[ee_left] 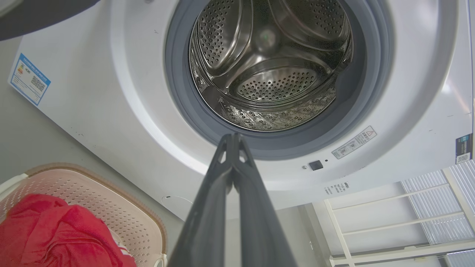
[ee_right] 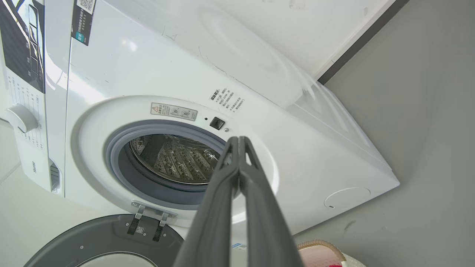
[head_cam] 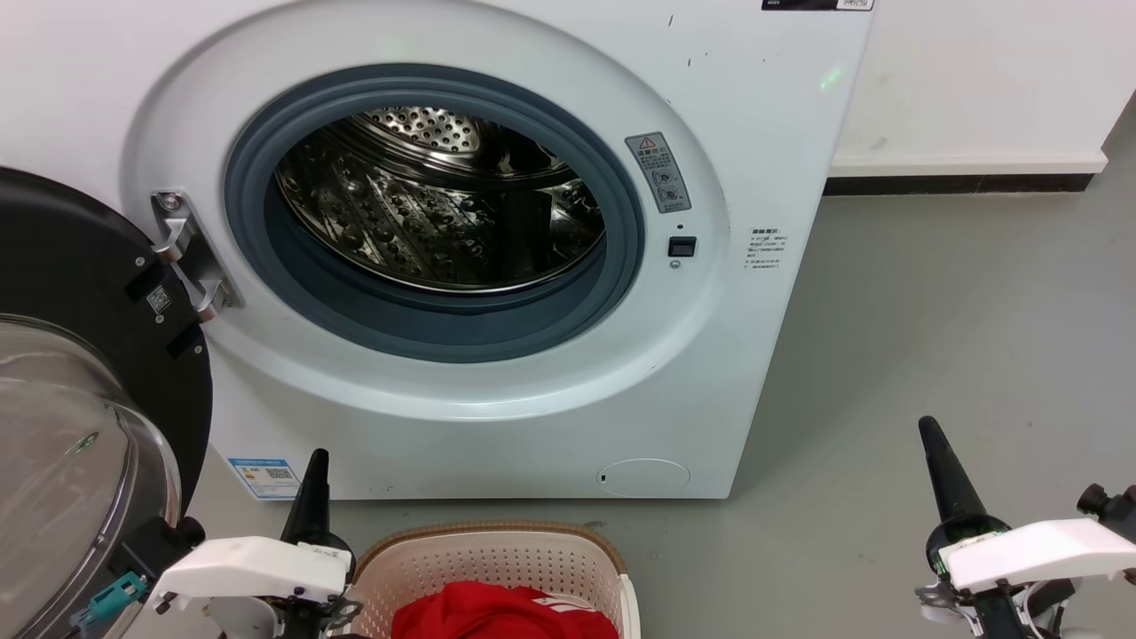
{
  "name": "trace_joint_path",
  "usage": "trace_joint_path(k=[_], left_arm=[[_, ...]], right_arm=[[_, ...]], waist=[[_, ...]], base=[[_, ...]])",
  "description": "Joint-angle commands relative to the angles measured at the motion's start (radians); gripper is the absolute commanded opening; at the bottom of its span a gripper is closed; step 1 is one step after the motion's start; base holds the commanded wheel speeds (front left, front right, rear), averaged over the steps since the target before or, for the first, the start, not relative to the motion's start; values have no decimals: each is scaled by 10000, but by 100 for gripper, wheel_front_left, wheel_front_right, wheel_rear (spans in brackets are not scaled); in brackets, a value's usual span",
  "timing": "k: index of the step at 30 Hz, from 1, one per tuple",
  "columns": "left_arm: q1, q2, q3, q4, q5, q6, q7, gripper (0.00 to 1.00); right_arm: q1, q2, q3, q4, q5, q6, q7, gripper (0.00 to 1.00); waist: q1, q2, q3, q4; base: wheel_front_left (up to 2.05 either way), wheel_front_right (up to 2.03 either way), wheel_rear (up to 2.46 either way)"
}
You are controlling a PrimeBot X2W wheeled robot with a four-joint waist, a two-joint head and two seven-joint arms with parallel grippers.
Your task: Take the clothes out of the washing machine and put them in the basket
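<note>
Seemingly almost done: the washing machine [head_cam: 532, 417] stands open, its drum [head_cam: 426, 213] looking bare. The clothes [head_cam: 501, 612] lie in the basket [head_cam: 497, 555] just before the machine. The left gripper [ee_left: 233, 138] and right gripper [ee_right: 238, 139] wait before it too, jaws pressed together, holding nothing.

Your left hand [head_cam: 318, 461], at the lower left of the head view, has long dark tapering fingers [head_cam: 311, 508] on a round black collar. Behind them is a glossy white shell [head_cam: 248, 568] with a teal connector [head_cam: 114, 593] at its outer end. Your right hand [head_cam: 927, 428], at the lower right, has the same white casing, a sliver of green board [head_cam: 972, 530] and a black knob [head_cam: 1093, 499]. In the wrist views, the fingers are matt dark grey with small triangular cut-outs [ee_left: 222, 156] near the tips.
</note>
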Motion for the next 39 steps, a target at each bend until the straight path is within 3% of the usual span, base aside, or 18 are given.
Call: trace_joint_path(k=[1, 39], left_arm=[[-249, -18, 66, -64, -320, -72, 77, 0], [-410, -169, 594, 33, -3992, -580, 1006, 0]], right_arm=[[-223, -71, -41, -22, 366, 0, 66, 0], [-585, -40, -351, 562, 4148, -2, 586, 0]], waist=[[0, 0, 3, 5], [-1, 0, 64, 117]], base=[[0, 0, 0], [0, 0, 0]])
